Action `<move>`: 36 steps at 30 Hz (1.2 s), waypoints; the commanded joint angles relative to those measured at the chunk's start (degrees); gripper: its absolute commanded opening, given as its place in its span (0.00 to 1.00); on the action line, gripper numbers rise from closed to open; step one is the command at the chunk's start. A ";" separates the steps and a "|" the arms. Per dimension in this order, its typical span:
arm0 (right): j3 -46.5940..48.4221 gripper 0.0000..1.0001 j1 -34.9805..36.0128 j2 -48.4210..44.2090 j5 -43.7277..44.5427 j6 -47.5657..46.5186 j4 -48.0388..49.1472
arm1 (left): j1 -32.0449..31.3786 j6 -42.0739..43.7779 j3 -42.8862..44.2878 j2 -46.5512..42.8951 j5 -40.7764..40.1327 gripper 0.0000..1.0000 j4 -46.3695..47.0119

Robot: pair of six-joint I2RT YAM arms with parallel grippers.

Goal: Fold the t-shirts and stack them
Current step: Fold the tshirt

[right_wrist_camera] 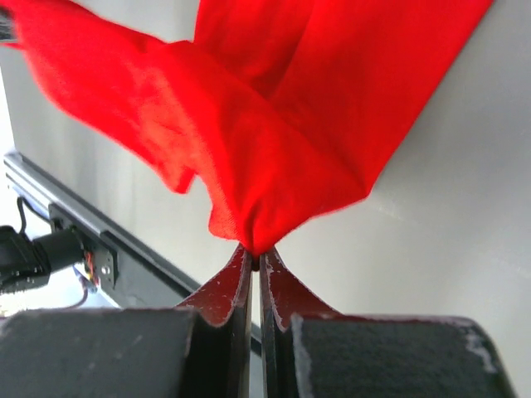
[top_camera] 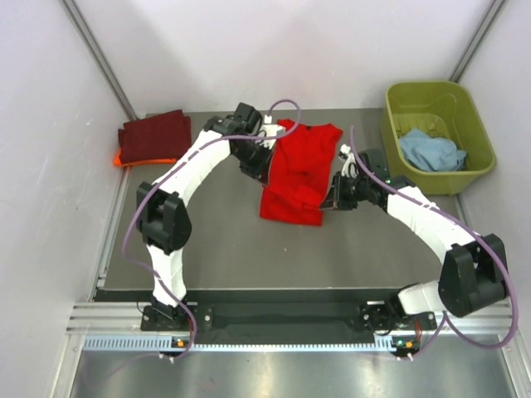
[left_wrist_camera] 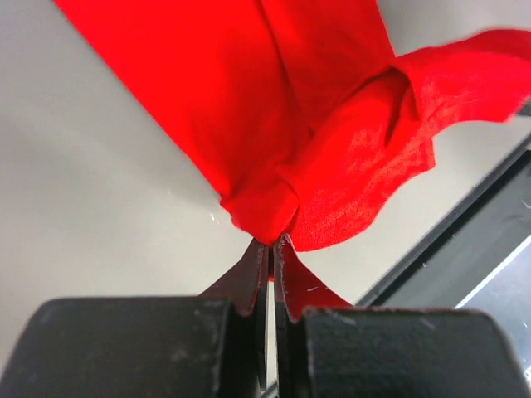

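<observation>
Top external: the red shirt [top_camera: 299, 170] lies in the middle of the counter [top_camera: 216, 245], between the two hands. The left hand [top_camera: 264, 156] is at its far left edge and the right hand [top_camera: 333, 197] at its near right edge. Well off to the left of the left hand, a folded maroon shirt [top_camera: 155, 134] sits on an orange shirt [top_camera: 121, 158]. Beyond the right hand, a blue shirt [top_camera: 431, 151] lies in the green tub [top_camera: 397, 93], not yet folded.

Left wrist: the left hand [left_wrist_camera: 271, 247] is pressed together on a small bunched tuck of the red shirt [left_wrist_camera: 249, 108], held right at the fingertips. The cloth runs away from the hand over the pale counter [left_wrist_camera: 91, 207], and a loose flap hangs to one side.

Right wrist: the right hand [right_wrist_camera: 255, 254] is likewise pinching a narrow tuck of the red shirt [right_wrist_camera: 348, 108] at its very tips, with a slack fold drooping beside it.

Both grips look shallow. If the arms pull apart or lift at different speeds, I think a tuck could slide out, or the fold could land crooked. The loose flaps may also get trapped inside the fold and leave it lumpy.
</observation>
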 commanded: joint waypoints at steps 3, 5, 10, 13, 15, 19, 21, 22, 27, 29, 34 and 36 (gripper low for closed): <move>6.14 0.00 -2.41 3.71 1.17 -2.42 4.14 | -0.13 2.45 6.79 7.16 3.15 0.00 -2.14; 7.37 0.00 -3.46 5.46 1.44 -2.34 5.11 | 0.21 2.89 9.68 9.62 2.80 0.00 -1.88; 11.24 0.00 -4.16 10.04 1.62 -4.00 6.96 | 2.41 1.49 16.98 15.07 4.20 0.00 -2.06; 12.21 0.00 -4.87 13.29 1.35 -3.75 8.45 | 3.91 1.14 18.31 15.96 3.50 0.00 0.14; 12.74 0.00 -5.04 15.66 1.00 -3.39 9.77 | 4.96 0.44 18.75 16.66 2.88 0.00 2.25; 16.50 0.00 -5.83 19.71 0.39 -3.13 10.65 | 5.84 -0.09 23.22 21.39 2.79 0.00 2.26; 18.09 0.00 -6.27 22.17 0.38 -3.48 10.65 | 5.84 -0.18 26.56 23.33 3.06 0.00 1.91; 19.67 0.00 -6.36 22.87 0.30 -3.57 10.65 | 5.84 -0.10 27.44 25.08 3.15 0.00 1.99; 23.02 0.00 -6.80 26.30 0.65 -3.74 10.91 | 5.93 0.25 29.56 27.73 2.18 0.00 4.45; 23.64 0.00 -6.80 27.01 0.82 -3.48 11.35 | 6.02 0.34 29.56 28.52 1.74 0.00 6.12; 22.94 0.00 -6.72 27.36 1.88 -3.48 11.97 | 6.19 -0.18 29.56 29.58 1.04 0.00 9.54; 22.50 0.00 -6.89 27.45 2.66 -4.00 12.06 | 6.19 -0.79 29.56 29.84 0.69 0.00 11.39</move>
